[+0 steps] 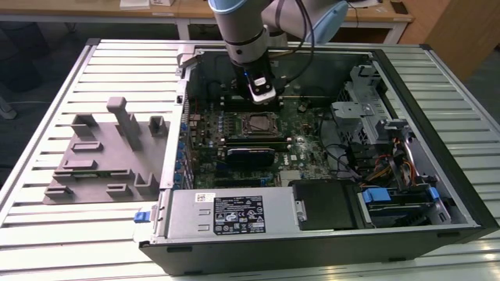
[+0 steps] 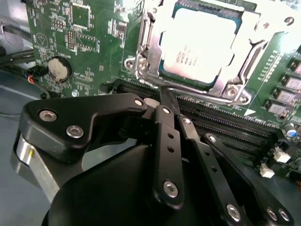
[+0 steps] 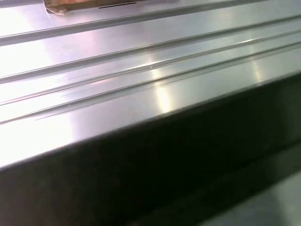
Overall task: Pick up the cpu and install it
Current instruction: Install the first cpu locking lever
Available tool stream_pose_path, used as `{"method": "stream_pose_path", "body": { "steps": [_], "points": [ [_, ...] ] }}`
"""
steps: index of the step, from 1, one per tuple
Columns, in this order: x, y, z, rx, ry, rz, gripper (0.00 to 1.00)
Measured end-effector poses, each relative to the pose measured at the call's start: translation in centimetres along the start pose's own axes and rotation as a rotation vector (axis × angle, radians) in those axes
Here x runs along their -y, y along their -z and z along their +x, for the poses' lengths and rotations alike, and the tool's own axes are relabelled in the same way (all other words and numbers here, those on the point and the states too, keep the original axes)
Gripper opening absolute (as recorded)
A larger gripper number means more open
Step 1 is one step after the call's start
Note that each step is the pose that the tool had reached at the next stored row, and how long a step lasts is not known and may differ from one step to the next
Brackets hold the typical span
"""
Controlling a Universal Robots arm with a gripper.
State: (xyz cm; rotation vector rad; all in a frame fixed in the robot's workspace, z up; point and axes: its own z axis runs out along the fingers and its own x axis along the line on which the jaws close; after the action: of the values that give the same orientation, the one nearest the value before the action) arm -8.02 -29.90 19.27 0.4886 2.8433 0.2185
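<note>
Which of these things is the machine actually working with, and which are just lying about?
Part of the job:
- small flat square silver-topped cpu, already sitting in its metal socket frame
- black pincer, beside the socket

Just lying about:
- grey plastic fixture pieces
- silver power supply box
- round coin battery

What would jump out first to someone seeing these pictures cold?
The open computer case on the slatted metal table, with the arm reaching down into it. In the second wrist view the gripper sits just beside the motherboard socket, where the shiny silver cpu already lies inside its metal frame. At the exterior view's left, grey fixture pieces stand on the table.
</note>
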Motion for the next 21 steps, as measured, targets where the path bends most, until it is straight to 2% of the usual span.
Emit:
{"method": "stream_pose_path", "body": {
  "steps": [4, 5, 9, 15, 21],
  "points": [
    [-0.12, 0.83, -0.17, -0.0002, 0.0, 0.0017, 0.11],
    [-0.23, 1.37, -0.3, -0.0002, 0.0, 0.0016, 0.11],
    [-0.38, 2.13, -0.47, -0.0003, 0.0, 0.0017, 0.11],
    [-0.25, 2.4, -0.59, 0.0003, 0.0, 0.0031, 0.11],
    [0.14, 2.45, -0.73, 0.0038, -0.003, 0.012, 0.11]
  ]
}}
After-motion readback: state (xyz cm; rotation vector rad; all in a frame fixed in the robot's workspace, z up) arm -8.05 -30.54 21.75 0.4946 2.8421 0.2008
